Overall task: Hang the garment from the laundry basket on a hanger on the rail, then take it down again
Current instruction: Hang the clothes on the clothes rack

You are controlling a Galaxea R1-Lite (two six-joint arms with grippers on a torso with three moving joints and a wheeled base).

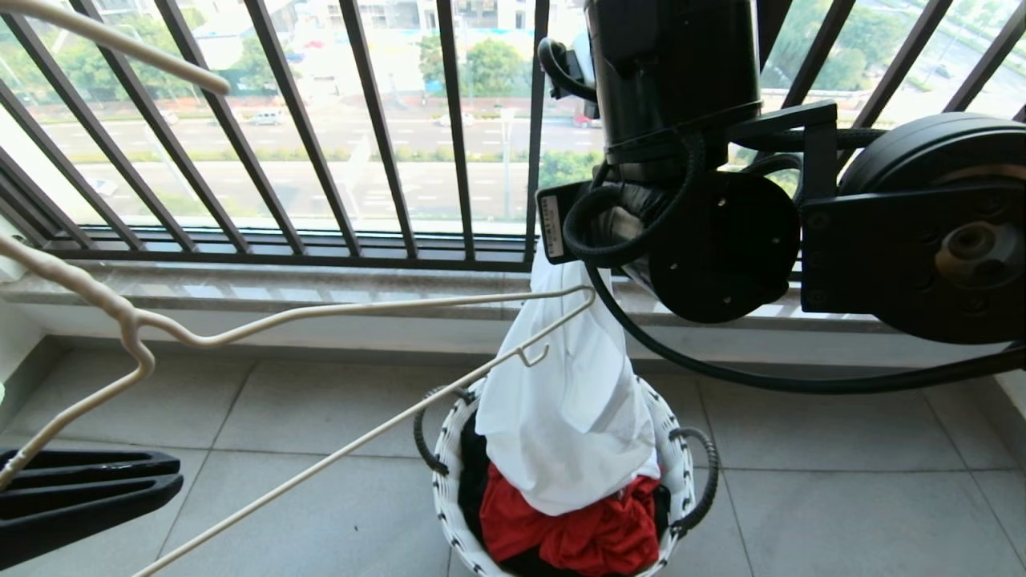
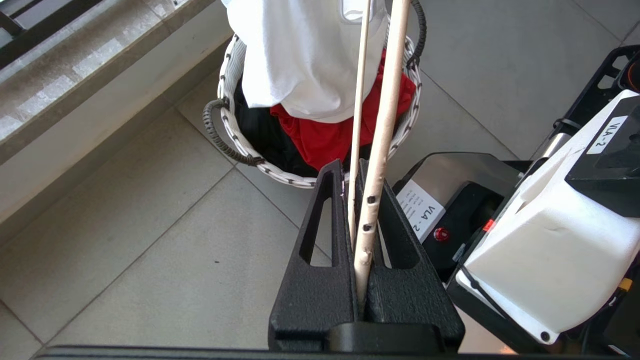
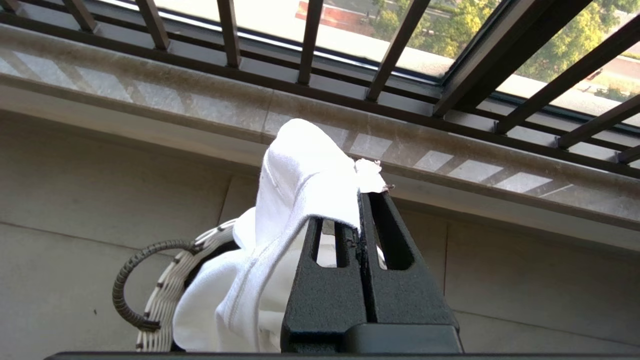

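Observation:
The white garment (image 1: 565, 401) hangs in a bunch above the laundry basket (image 1: 446, 489), its lower end still resting inside. My right gripper (image 3: 360, 196) is shut on the garment's (image 3: 300, 165) top fold; in the head view my own arm hides it. At the lower left my left gripper (image 1: 178, 473) is shut on the cream-white wire hanger (image 1: 321, 312), whose far arm tip reaches just in front of the garment. The left wrist view shows the hanger wires (image 2: 382, 100) running out from between the shut fingers of the left gripper (image 2: 350, 167) towards the basket (image 2: 227, 130). The rail is out of view.
Red cloth (image 1: 577, 529) and a black garment (image 1: 474, 473) lie in the basket. The black barred window railing (image 1: 377, 128) and a stone sill (image 1: 280, 288) stand behind it. My right arm (image 1: 721, 200) fills the upper right. My white base (image 2: 550, 240) is on the tiled floor (image 1: 842, 481).

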